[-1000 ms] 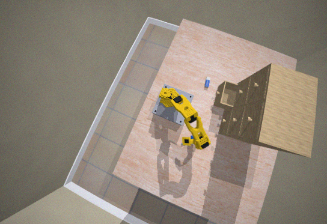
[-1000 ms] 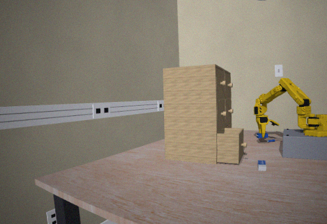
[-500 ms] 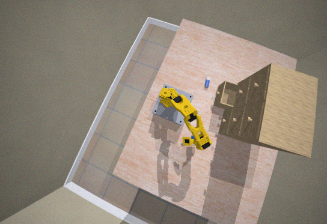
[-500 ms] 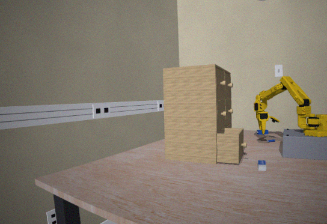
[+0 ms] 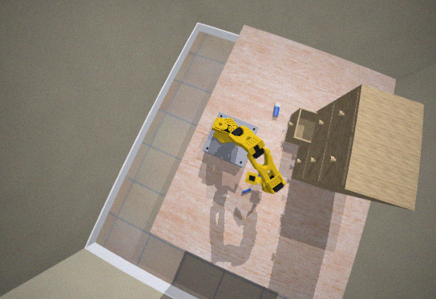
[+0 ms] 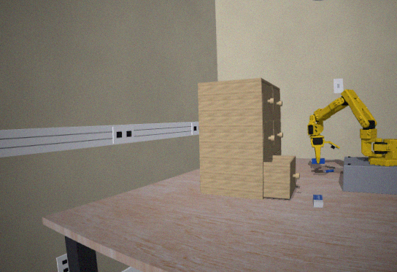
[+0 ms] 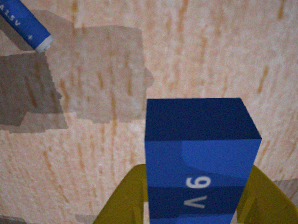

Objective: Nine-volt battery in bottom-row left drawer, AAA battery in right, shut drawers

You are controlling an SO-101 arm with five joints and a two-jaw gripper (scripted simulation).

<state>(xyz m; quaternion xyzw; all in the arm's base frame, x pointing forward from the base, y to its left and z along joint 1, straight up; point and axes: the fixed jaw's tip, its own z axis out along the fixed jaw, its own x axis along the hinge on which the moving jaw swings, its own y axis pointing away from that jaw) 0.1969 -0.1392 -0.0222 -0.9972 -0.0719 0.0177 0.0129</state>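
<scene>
Now the yellow end effector [image 5: 259,176] [image 6: 318,160] [image 7: 197,172] grips the blue box-shaped nine-volt battery [image 5: 260,175] [image 6: 320,161] [image 7: 200,165], raised before the tall wooden chest [image 5: 385,144] [image 6: 231,138], bottom-left drawer [image 5: 293,122] [image 6: 278,179] out!

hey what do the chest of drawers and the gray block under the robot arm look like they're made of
The chest looks like pale wood, matte, going by its wavy grain, though it might be veneer. The gray block could be painted metal or plastic: it's smooth and plain, with dark spots like screw holes at its corners.
</scene>
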